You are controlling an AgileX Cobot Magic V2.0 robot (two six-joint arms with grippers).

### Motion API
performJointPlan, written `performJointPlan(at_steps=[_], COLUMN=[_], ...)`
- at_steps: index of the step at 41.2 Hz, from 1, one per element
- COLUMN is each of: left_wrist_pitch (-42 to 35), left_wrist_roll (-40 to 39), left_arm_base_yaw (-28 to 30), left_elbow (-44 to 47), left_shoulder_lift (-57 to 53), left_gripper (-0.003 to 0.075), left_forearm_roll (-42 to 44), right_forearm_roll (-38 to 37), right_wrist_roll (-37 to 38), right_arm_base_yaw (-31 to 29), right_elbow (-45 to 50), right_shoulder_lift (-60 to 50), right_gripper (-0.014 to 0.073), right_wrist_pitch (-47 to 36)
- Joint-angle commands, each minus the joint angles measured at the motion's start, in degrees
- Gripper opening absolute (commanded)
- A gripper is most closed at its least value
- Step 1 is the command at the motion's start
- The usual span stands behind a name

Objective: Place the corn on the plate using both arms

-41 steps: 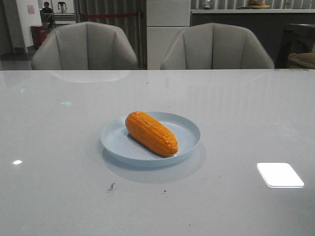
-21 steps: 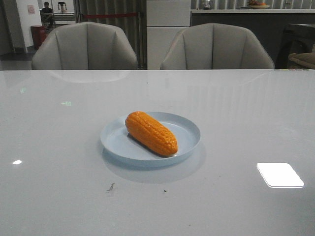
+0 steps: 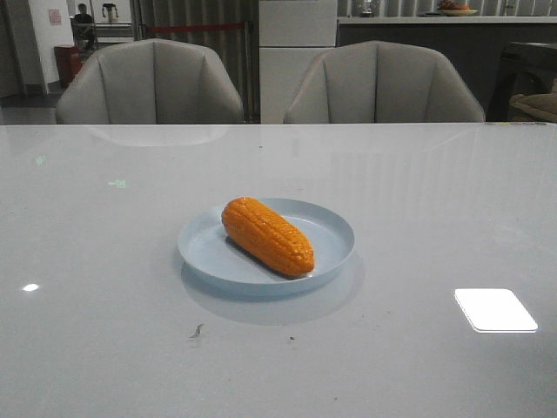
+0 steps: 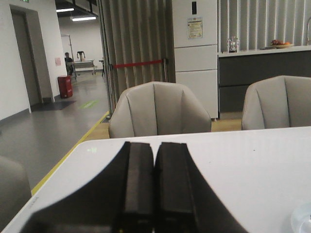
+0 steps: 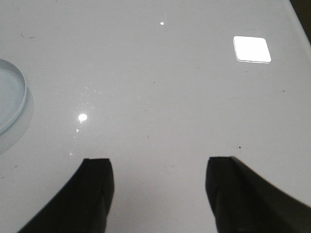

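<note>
The orange corn (image 3: 267, 235) lies on its side inside the pale blue plate (image 3: 335, 231) at the middle of the table. Neither arm shows in the front view. In the left wrist view my left gripper (image 4: 155, 145) is shut with nothing between its black fingers, raised over the table's left part; a sliver of the plate's rim (image 4: 302, 222) shows beside it. In the right wrist view my right gripper (image 5: 158, 162) is open and empty above bare table, and the plate's rim (image 5: 17, 99) lies well off to one side.
Two grey chairs (image 3: 152, 83) (image 3: 383, 83) stand behind the table's far edge. A bright light reflection (image 3: 494, 309) lies on the glossy table at the front right. A small dark scuff (image 3: 196, 330) marks the table in front of the plate.
</note>
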Motion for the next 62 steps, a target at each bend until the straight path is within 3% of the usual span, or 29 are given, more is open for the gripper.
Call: performJointPlan(at_steps=[1, 20, 28, 62], left_wrist_pitch=[-6.0, -6.9, 1.6, 1.8], left_wrist_roll=[-0.5, -0.5, -0.5, -0.5], left_arm_base_yaw=[0.1, 0.1, 0.1, 0.1], left_elbow=[1.0, 13.9, 13.8, 13.8], left_shoulder_lift=[-2.2, -1.8, -1.8, -1.8], left_gripper=[0.0089, 0.0089, 0.0089, 0.0089], left_forearm_roll=[0.0, 0.0, 0.0, 0.0], right_forearm_roll=[-0.1, -0.1, -0.1, -1.2], right_wrist_roll=[-0.2, -0.2, -0.2, -0.2], right_arm_base_yaw=[0.1, 0.0, 0.0, 0.4], right_elbow=[-1.7, -1.7, -1.7, -1.4], right_shoulder_lift=[0.0, -0.1, -0.1, -3.9], right_gripper=[0.052, 0.052, 0.052, 0.0514], right_wrist_pitch=[-4.6, -4.5, -4.5, -4.3])
